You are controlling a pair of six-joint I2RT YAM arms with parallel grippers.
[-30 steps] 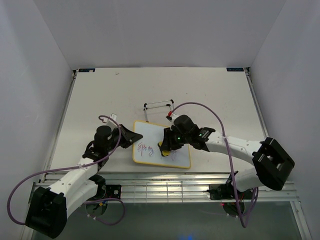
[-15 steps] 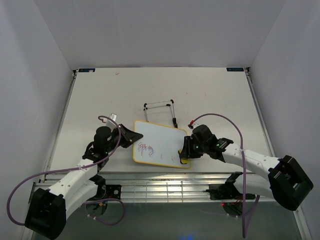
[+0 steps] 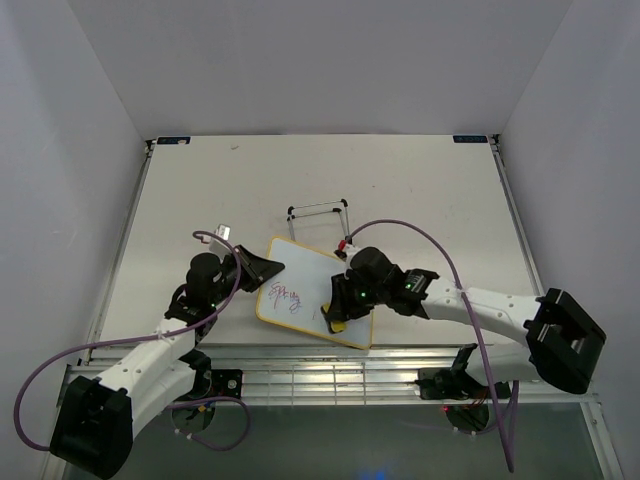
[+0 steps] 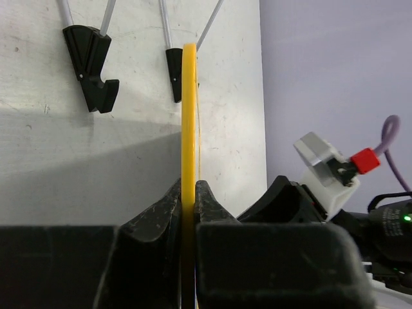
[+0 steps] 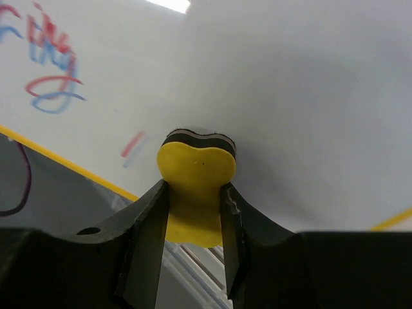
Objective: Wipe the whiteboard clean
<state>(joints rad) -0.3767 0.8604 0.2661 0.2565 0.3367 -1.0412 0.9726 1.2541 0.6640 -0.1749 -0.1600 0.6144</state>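
The whiteboard (image 3: 305, 270), white with a thin yellow frame, lies near the table's front edge, with purple-red writing (image 3: 288, 296) on its left part. My left gripper (image 3: 268, 270) is shut on the board's left edge; the left wrist view shows the yellow frame (image 4: 188, 116) edge-on between the jaws. My right gripper (image 3: 340, 315) is shut on the yellow eraser block (image 3: 338, 325) and presses it on the board's lower middle. In the right wrist view the eraser (image 5: 195, 177) sits on the white surface, with red-blue strokes (image 5: 51, 71) at upper left.
The thin grey wire stand (image 3: 320, 212) lies on the table just behind the board; its feet show in the left wrist view (image 4: 93, 64). A slatted rail (image 3: 330, 380) runs along the front edge. Grey walls enclose the table on three sides.
My right gripper with the eraser swept from the board's middle to its lower right corner, then back left to the lower middle. The board has turned slightly. A right-side mark is still there.
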